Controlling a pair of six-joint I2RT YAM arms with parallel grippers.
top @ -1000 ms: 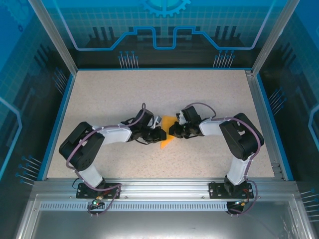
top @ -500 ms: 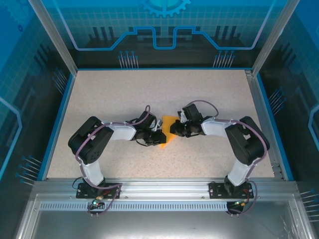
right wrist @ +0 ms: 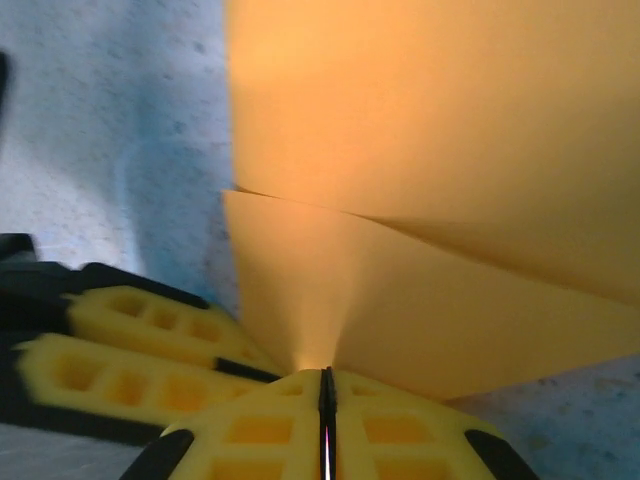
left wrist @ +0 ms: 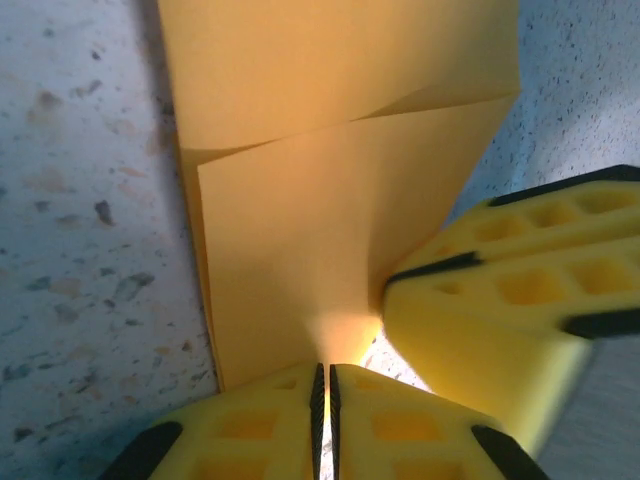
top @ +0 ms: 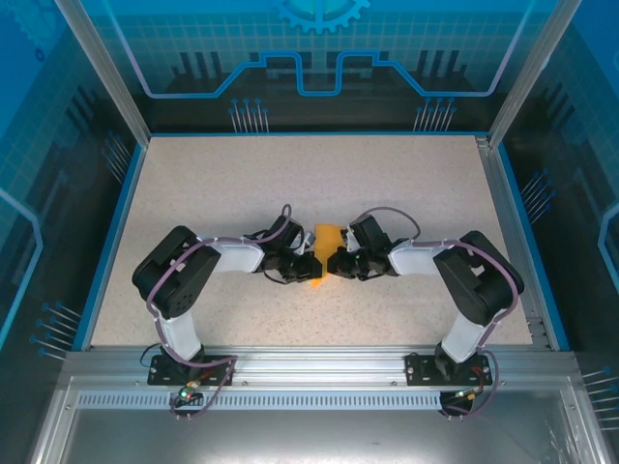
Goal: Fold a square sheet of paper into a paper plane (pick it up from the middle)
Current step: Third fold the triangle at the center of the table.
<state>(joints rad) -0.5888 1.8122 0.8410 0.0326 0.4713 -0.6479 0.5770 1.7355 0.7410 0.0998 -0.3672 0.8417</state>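
Note:
The square sheet of paper [top: 327,236], bright orange, is folded into a narrow pointed shape with layered flaps and stands pinched between both grippers at mid-table. My left gripper [top: 311,263] is shut on its left side. In the left wrist view the paper [left wrist: 330,200] rises straight out of the closed left gripper [left wrist: 325,368], with the right gripper's yellow fingers [left wrist: 500,300] touching it from the right. My right gripper [top: 333,261] is shut on the other side. Its own view shows the paper [right wrist: 430,150] held in the right gripper [right wrist: 326,372], with the left fingers [right wrist: 130,350] alongside.
A speckled beige table [top: 406,184] lies all round the paper, bordered by a blue rim [top: 114,227] and aluminium posts. Both arms bend inward from their bases, elbows out at the left [top: 169,275] and right [top: 479,271].
The right gripper has slid toward the near edge and closer to the left gripper. The paper between them now looks narrower. The left elbow has swung slightly inward.

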